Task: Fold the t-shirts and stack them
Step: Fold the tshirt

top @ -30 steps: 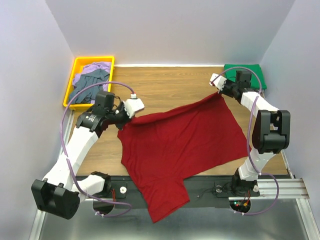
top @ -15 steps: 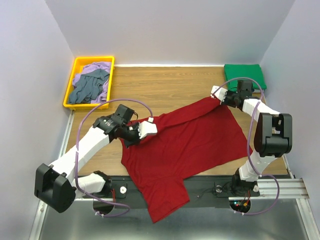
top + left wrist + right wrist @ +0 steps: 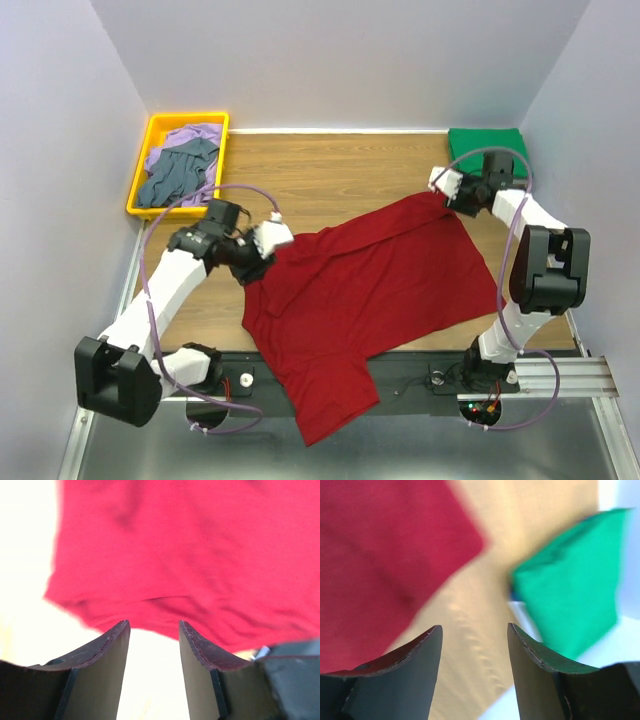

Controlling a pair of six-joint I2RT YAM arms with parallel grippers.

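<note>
The dark red t-shirt (image 3: 370, 280) lies spread across the table, its lower part hanging over the near edge. My left gripper (image 3: 272, 236) hovers at its left corner, open, with only table between the fingers; in the left wrist view the red cloth (image 3: 200, 555) lies just past the gripper (image 3: 152, 625). My right gripper (image 3: 445, 185) stands open at the shirt's far right corner. The right wrist view shows the gripper (image 3: 474, 627) empty over wood, between the red shirt (image 3: 380, 555) and the folded green t-shirt (image 3: 570, 585).
The folded green t-shirt (image 3: 487, 143) sits at the back right corner. A yellow tray (image 3: 139, 165) at the back left holds the lavender t-shirt (image 3: 180, 135) and the grey-blue t-shirt (image 3: 175, 178). Bare wood shows between tray and red shirt.
Both grippers opened and let go of the red shirt's far corners, which now lie on the table. The left gripper swung right, then back left.
</note>
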